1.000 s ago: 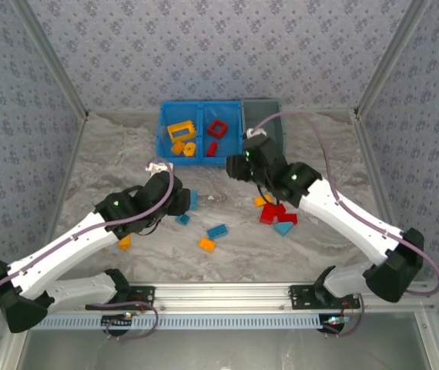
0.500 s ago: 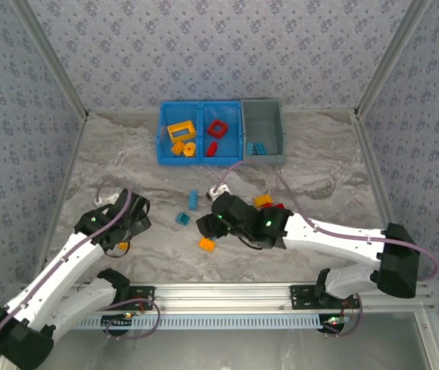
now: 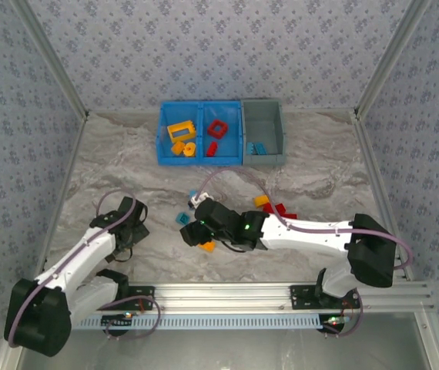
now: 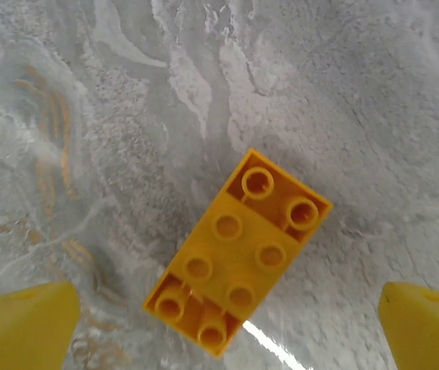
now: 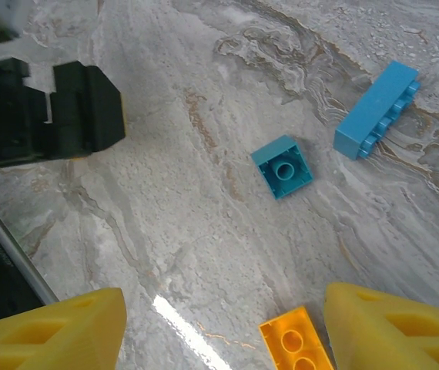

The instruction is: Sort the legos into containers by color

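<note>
Fingertips (image 4: 27, 327) of the left gripper (image 4: 223, 320), seen from its wrist, stand wide apart, a yellow brick (image 4: 239, 250) lying untouched on the table (image 4: 358, 92) between them. Right wrist: the right gripper (image 5: 223, 331) gapes wide, empty, an orange brick (image 5: 293, 347) beside one finger, a teal brick (image 5: 283, 166) and blue brick (image 5: 376, 109) farther off. From above, the containers (image 3: 196, 160) sit far centre, partly filled; red bricks (image 3: 281, 210) lie loose right of centre.

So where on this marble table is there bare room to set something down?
The marble table is bare left of the two bright blue plastic bins and right of the grey plastic bin. The middle is crowded: loose blue, red and orange plastic bricks around the right gripper.
</note>
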Robot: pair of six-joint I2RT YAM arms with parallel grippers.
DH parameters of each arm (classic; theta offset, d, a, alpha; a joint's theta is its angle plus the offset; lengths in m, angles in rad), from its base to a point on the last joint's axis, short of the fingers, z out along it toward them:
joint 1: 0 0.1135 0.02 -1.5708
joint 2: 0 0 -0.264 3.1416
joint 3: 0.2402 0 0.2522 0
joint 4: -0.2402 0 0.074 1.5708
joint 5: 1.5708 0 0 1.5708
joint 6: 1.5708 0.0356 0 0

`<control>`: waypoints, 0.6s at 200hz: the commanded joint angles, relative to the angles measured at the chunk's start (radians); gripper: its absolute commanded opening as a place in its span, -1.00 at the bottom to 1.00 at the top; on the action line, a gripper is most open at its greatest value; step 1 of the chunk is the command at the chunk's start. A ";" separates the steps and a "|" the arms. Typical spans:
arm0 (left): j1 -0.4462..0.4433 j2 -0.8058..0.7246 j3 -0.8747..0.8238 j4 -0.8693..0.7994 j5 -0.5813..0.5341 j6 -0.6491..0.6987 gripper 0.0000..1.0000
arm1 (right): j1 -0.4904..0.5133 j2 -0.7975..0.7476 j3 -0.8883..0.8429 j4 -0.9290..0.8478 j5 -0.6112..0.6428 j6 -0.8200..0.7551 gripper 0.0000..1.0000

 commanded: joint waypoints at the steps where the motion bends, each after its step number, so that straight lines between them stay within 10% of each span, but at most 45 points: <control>1: 0.029 0.022 0.000 0.118 -0.002 0.079 0.99 | -0.008 0.009 0.022 0.016 -0.014 0.013 0.42; 120: 0.026 0.089 0.005 0.395 0.330 0.165 0.44 | -0.011 0.012 0.015 0.024 -0.007 0.049 0.41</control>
